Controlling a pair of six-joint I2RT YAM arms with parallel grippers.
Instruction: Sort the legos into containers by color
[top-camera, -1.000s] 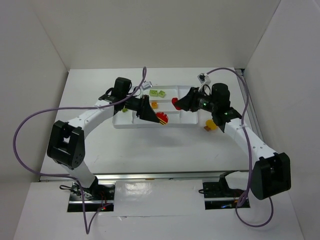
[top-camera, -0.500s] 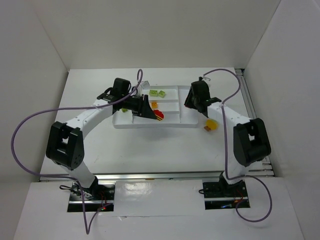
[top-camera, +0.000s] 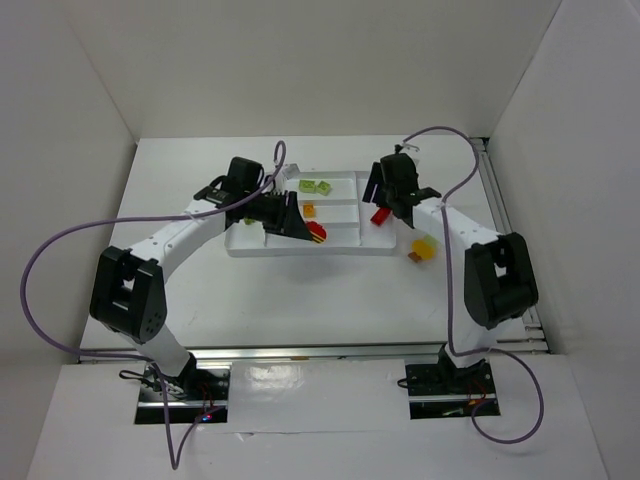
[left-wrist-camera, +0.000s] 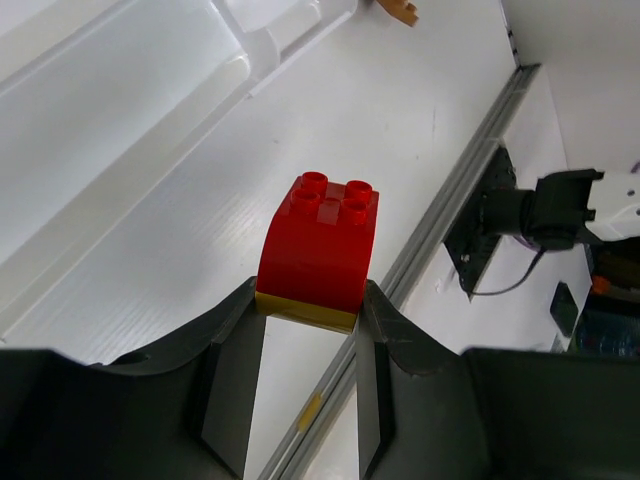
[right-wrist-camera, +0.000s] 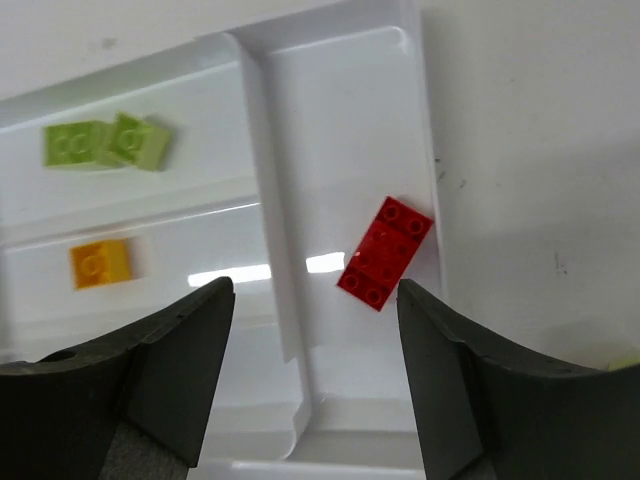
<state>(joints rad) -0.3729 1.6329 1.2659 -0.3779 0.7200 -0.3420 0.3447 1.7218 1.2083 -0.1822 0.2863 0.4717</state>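
Left gripper (left-wrist-camera: 310, 300) pinches a red brick (left-wrist-camera: 320, 240); right gripper (right-wrist-camera: 312, 295) hangs spread.
A flat red brick (right-wrist-camera: 386, 253) lies in the white tray's (right-wrist-camera: 340, 100) right-end compartment; two lime bricks (right-wrist-camera: 107, 143) and an orange brick (right-wrist-camera: 100, 263) lie in separate sections.

A: What does the white table (top-camera: 300, 300) carry?
B: One white tray (top-camera: 350, 251), flat on its far half. Just beside the tray's right end lie a yellow brick (top-camera: 424, 247) and a brownish brick (top-camera: 413, 258), close together.
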